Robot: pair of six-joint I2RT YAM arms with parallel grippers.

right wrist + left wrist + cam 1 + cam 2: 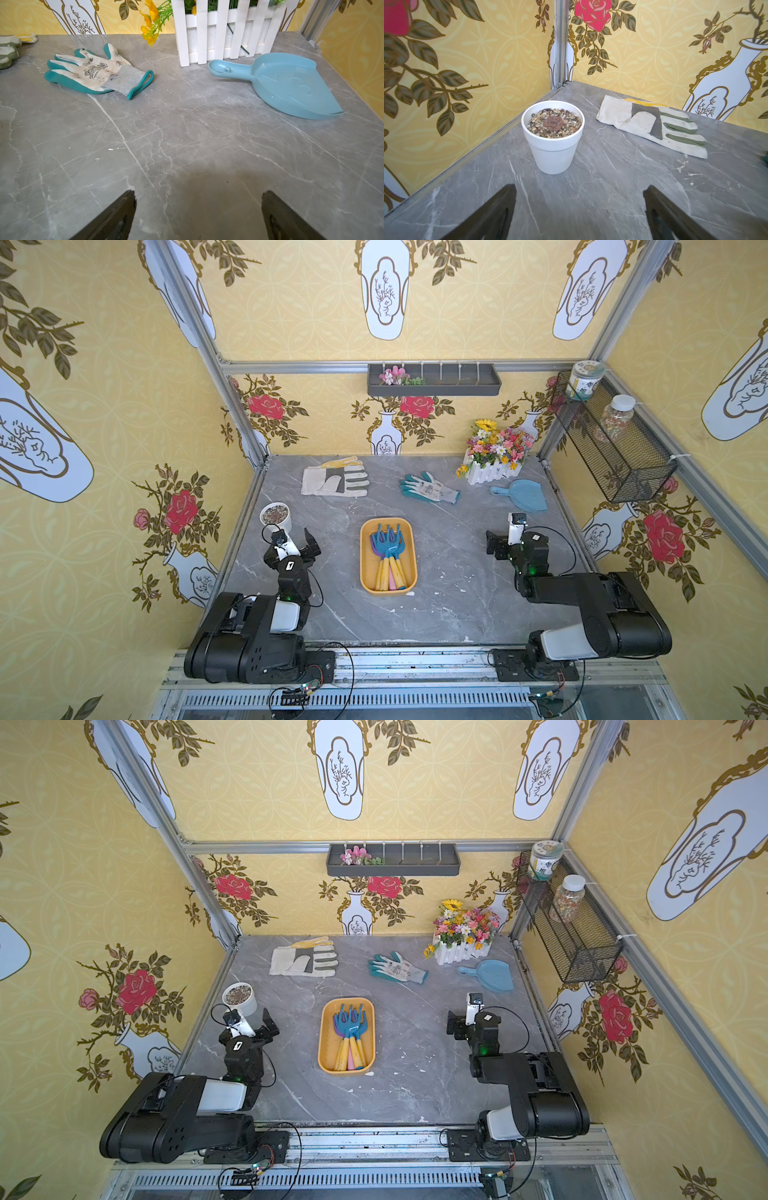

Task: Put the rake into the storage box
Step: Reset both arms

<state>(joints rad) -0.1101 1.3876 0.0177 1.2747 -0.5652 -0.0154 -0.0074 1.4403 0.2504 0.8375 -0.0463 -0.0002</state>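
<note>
Top view: the blue rake (392,537) lies inside the orange storage box (365,560) mid-bench (453,580), beside other tools (373,551), so the job looks done. The 2 claws, left claw (579,186) and right claw (197,191), gape wide and empty, parked well apart either side.

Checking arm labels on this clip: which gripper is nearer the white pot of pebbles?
Left. The left gripper sits just short of the white pot, open and facing it. The right gripper is across the table, on the far side of the storage box.
</note>
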